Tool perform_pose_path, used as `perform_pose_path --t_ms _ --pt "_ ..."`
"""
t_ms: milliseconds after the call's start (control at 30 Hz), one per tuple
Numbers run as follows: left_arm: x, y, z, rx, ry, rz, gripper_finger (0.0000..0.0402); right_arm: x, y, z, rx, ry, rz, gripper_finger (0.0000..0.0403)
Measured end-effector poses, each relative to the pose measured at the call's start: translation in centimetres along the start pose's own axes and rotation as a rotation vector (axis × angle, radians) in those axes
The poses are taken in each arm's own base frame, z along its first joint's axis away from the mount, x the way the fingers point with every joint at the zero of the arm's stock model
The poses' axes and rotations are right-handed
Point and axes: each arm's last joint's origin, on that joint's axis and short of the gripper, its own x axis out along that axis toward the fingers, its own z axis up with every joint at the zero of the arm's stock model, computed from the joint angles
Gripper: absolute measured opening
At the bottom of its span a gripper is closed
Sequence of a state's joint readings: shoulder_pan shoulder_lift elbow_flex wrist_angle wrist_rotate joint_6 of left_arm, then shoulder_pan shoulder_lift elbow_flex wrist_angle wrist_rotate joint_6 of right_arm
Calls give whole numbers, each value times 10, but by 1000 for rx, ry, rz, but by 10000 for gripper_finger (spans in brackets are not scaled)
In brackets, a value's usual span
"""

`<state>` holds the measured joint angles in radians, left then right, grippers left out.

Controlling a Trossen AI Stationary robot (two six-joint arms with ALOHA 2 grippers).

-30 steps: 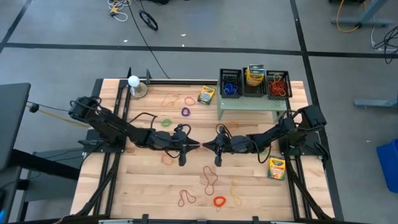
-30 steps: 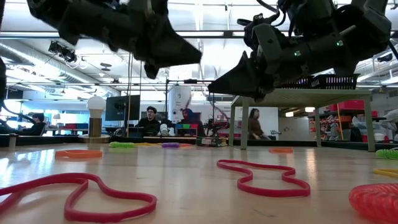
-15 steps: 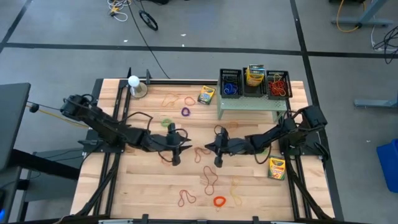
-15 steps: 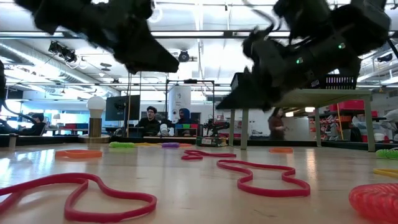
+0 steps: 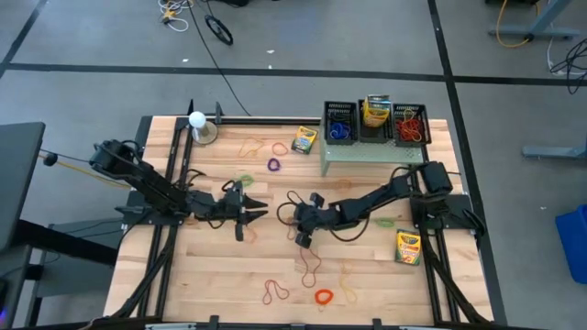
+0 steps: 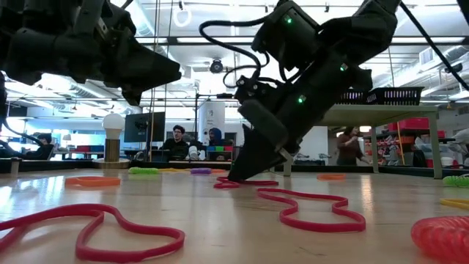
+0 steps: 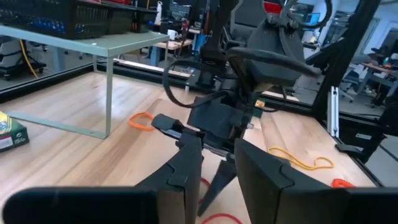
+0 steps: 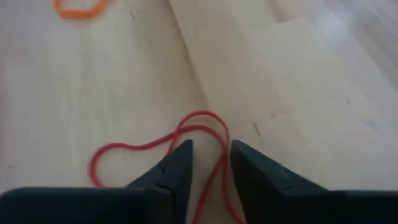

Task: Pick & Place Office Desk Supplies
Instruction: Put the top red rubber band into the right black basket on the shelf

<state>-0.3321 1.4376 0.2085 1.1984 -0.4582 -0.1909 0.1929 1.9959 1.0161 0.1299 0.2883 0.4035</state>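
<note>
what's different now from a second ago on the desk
The right gripper has swung toward the table's middle and tipped down, its slightly parted jaws straddling a red rubber band that dropped onto the wood between the arms half a second ago. The left gripper has pulled back toward its own side, jaws slightly parted and empty. The bins, crayon boxes and other bands stayed put.

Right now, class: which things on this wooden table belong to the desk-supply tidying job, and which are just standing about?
Belong to the job:
red rubber-band loop under the right gripper
small purple ring
yellow-and-green crayon box
orange coiled ring

Just standing about:
pale green perforated stand
white ball on a round base
</note>
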Motion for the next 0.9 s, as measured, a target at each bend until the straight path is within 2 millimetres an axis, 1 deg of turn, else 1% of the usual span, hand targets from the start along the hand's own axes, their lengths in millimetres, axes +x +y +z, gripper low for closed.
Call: perform_pose_path --t_ms 67,167,200,267,333,433,500,567,700,833,900 --pt "0 0 0 1 2 -1 103 0 2 2 -4 5 1 81" --pt "0 0 -2 32 18 -1 103 -3 2 2 -8 10 -3 19" --pt "0 0 -2 40 24 0 103 -5 4 3 -10 8 1 10" --pt "0 0 -2 42 26 -6 103 -10 5 3 -15 17 5 12" --pt "0 0 -3 43 35 -7 103 -19 7 8 -16 4 5 8" --pt "0 0 -3 42 34 -9 103 -41 9 16 -29 -15 -35 4" --pt "0 0 -3 42 34 -8 103 -62 7 24 -25 -22 -52 4" --pt "0 0 -3 42 34 -9 103 -87 6 32 -15 -54 -77 3" --pt "0 0 -3 42 33 -8 103 -147 -6 47 18 -111 -147 2" --pt "0 0 -3 41 32 -9 103 -213 -31 57 81 -131 -371 2" --pt "0 0 -3 41 32 -8 103 -242 -44 60 100 -120 -493 1"
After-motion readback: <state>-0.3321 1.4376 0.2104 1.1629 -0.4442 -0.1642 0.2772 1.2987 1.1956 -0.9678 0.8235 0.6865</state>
